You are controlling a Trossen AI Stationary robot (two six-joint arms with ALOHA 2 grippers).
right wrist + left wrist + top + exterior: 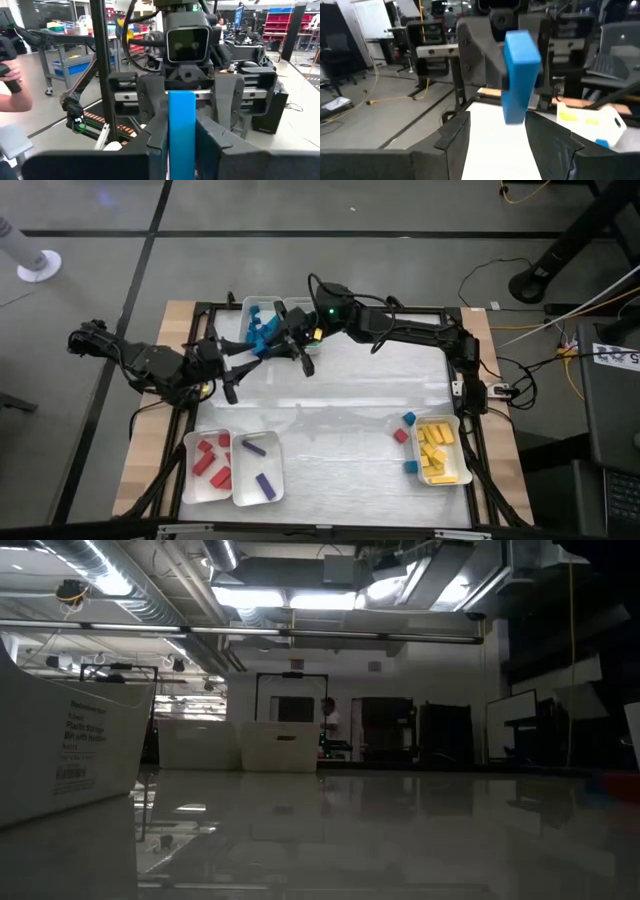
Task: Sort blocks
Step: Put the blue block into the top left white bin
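A blue bar-shaped block (520, 70) hangs in the air above the table's far left part, beside the far tray holding blue blocks (262, 310). My right gripper (181, 135) reaches in from the table's right and is shut on the bar (181, 115). My left gripper (497, 135) faces it head-on from the left. It is open, with its two fingers apart below and on either side of the bar's lower end, touching nothing. In the high view the bar (262, 340) shows between the left gripper (238, 365) and the right gripper (283, 340). My right gripper pinches the blue bar by its two long sides (172, 130) between its two fingers. The fingers (485, 60) lie level, coming from the table's right, across the bar at about mid-length. The bar stands nearly upright, slightly tilted, lifted clear of the table.
At the near left stand a white tray with red blocks (205, 465) and one with purple blocks (258, 470). At the near right is a tray of yellow blocks (440, 450), with loose blue and red blocks (403, 428) beside it. A person's hand (10, 85) shows beyond the table.
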